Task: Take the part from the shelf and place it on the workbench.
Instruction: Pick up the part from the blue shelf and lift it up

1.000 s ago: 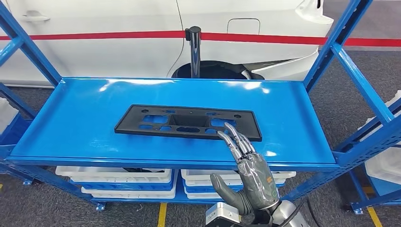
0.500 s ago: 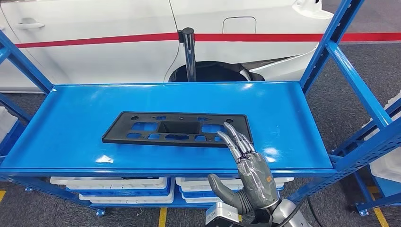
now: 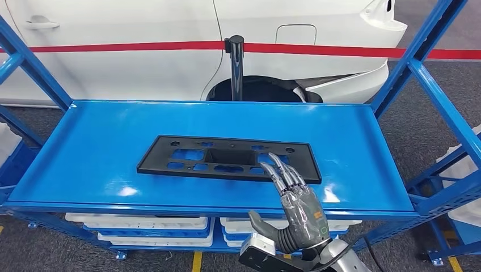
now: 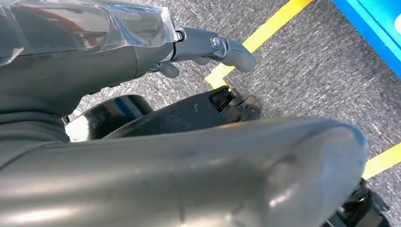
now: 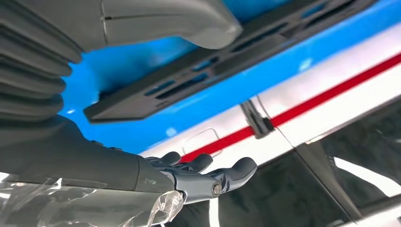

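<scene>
Whole head view shifted between earlier pictures and now, so camera movement assumed, not movement of the part. Right hand (image 3: 299,212) seen at much the same spot relative to the part, fingers over its near right corner throughout.

Task judged barely begun. Black part (image 3: 227,160) lay flat on blue shelf (image 3: 102,147), roughly centre, long side running left to right. Not lifted, not gripped. No workbench seen. Left to do: secure a hold, lift clear of the shelf lip, carry away, set down.

Right hand spread, fingers (image 3: 278,170) extended forward over the near right end of the part, thumb out to the left below the shelf edge. Nothing held. Contact between fingertips and part not certain from head view; wrist view showed a gap between the part (image 5: 222,61) and the fingers, thumb close above it.

Left hand (image 4: 208,47) hung low over grey floor with yellow line (image 4: 255,38); fingers loosely extended, nothing seen held.

White car (image 3: 142,51) and black post (image 3: 234,65) beyond the shelf.
</scene>
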`<state>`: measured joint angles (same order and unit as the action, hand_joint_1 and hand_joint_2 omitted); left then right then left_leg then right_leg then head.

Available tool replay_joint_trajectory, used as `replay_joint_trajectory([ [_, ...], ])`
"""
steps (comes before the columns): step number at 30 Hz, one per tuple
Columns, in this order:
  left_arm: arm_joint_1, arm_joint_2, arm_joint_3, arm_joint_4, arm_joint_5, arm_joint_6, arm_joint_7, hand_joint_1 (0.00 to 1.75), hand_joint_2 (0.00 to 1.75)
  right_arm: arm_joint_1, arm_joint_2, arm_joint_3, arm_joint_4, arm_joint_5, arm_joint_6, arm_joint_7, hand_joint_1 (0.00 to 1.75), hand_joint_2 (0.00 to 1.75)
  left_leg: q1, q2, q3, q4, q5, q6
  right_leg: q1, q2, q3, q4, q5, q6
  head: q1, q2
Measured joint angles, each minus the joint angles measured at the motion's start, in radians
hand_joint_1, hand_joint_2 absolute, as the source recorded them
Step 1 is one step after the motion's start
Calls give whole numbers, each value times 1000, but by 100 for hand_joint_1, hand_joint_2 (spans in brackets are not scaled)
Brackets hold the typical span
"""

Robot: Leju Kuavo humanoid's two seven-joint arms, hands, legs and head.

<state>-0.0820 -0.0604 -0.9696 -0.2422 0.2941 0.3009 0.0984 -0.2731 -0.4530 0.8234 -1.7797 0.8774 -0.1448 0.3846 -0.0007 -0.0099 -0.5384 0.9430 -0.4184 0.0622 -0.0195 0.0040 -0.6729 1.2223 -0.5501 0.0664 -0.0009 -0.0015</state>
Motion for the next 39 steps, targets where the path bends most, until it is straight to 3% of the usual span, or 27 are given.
replay_joint_trajectory([
  [2,0,0,-2,0,0,0,0,0,0,1,-5,-2,9,-4,0,5,0,175,1,-1,7,3,-8,-8,-2,0,63,-144,76,1,0,0],
  [4,-2,0,-4,0,1,0,0,0,0,2,-8,-5,17,-8,-1,9,0,175,-2,-1,10,8,-17,-18,-2,3,104,-238,110,-7,0,0],
  [7,-3,1,-5,0,2,0,0,0,0,7,-11,-8,24,-17,-3,12,0,175,-3,-1,9,9,-21,-28,2,4,106,-249,109,-27,-1,0],
  [9,-2,1,-5,0,2,0,0,0,0,9,-14,-11,29,-21,-4,14,0,175,0,0,-7,47,-47,-37,0,3,108,-250,110,-40,-3,0],
  [12,-2,1,-5,0,2,1,0,0,0,15,-17,-17,36,-27,-4,16,0,175,3,3,-101,245,-139,-50,0,2,109,-251,108,-49,-6,0],
  [13,-1,1,-6,0,2,1,0,0,0,18,-18,-19,40,-29,-4,16,0,175,4,3,-131,303,-156,-51,1,2,109,-251,108,-50,-6,0],
  [14,-1,1,-6,0,2,1,0,0,0,21,-19,-20,44,-31,-4,17,0,175,3,3,-145,326,-154,-49,3,2,110,-251,107,-51,-6,0],
  [15,-1,1,-6,0,2,1,0,0,0,23,-20,-22,47,-34,-4,18,0,175,2,3,-138,302,-132,-44,5,3,112,-251,106,-52,-6,0],
  [18,-3,2,-6,0,3,2,0,0,0,26,-22,-30,55,-40,-4,22,0,175,-9,5,-43,87,-27,-15,11,4,117,-251,103,-51,-6,0],
  [20,-4,4,-6,0,4,3,0,0,0,31,-27,-35,60,-44,-4,26,0,175,-17,11,-8,12,-4,-5,11,5,116,-251,101,-47,-6,0],
  [23,-3,5,-6,0,8,4,0,0,0,35,-33,-44,69,-49,-4,30,0,175,-17,14,-2,-3,2,-5,8,3,114,-247,97,-33,-5,0],
  [24,-3,5,-6,0,10,4,0,0,0,35,-35,-47,71,-50,-4,31,0,175,-14,14,1,-9,5,-3,8,3,106,-227,83,-28,-5,0],
  [25,-4,5,-6,0,11,4,0,0,0,36,-37,-50,74,-50,-4,32,0,175,-9,14,4,-15,9,0,9,2,89,-187,58,-23,-4,0],
  [27,-4,4,-7,0,12,4,0,0,0,39,-42,-53,81,-51,-3,37,0,175,-5,15,5,-16,10,2,6,2,28,-54,-8,-14,-2,0],
  [28,-4,4,-7,0,13,3,0,0,0,41,-44,-55,86,-53,-3,42,0,175,-4,14,5,-16,9,3,4,2,-2,8,-30,-10,-2,0],
  [29,-3,3,-8,0,13,3,0,0,0,43,-46,-56,91,-56,-3,47,0,175,-2,14,5,-15,9,2,1,2,-19,40,-34,-6,-1,0],
  [30,-3,3,-9,0,14,3,0,0,0,45,-48,-59,96,-57,-3,54,0,175,1,13,6,-14,8,0,-2,1,-14,29,-16,-2,-1,0],
  [33,-3,4,-12,0,14,3,-1,0,0,46,-55,-70,111,-59,2,85,0,175,8,10,7,0,-4,-18,-15,2,80,-170,81,15,0,0],
  [35,-4,5,-15,0,15,3,-1,0,0,46,-60,-77,120,-59,17,105,0,175,4,9,2,12,-12,-31,-19,9,109,-238,99,8,-1,0],
  [39,-4,6,-23,0,19,3,-1,0,0,46,-68,-82,133,-51,58,138,0,175,8,9,-6,31,-25,-41,-16,11,105,-236,99,-20,-2,0],
])
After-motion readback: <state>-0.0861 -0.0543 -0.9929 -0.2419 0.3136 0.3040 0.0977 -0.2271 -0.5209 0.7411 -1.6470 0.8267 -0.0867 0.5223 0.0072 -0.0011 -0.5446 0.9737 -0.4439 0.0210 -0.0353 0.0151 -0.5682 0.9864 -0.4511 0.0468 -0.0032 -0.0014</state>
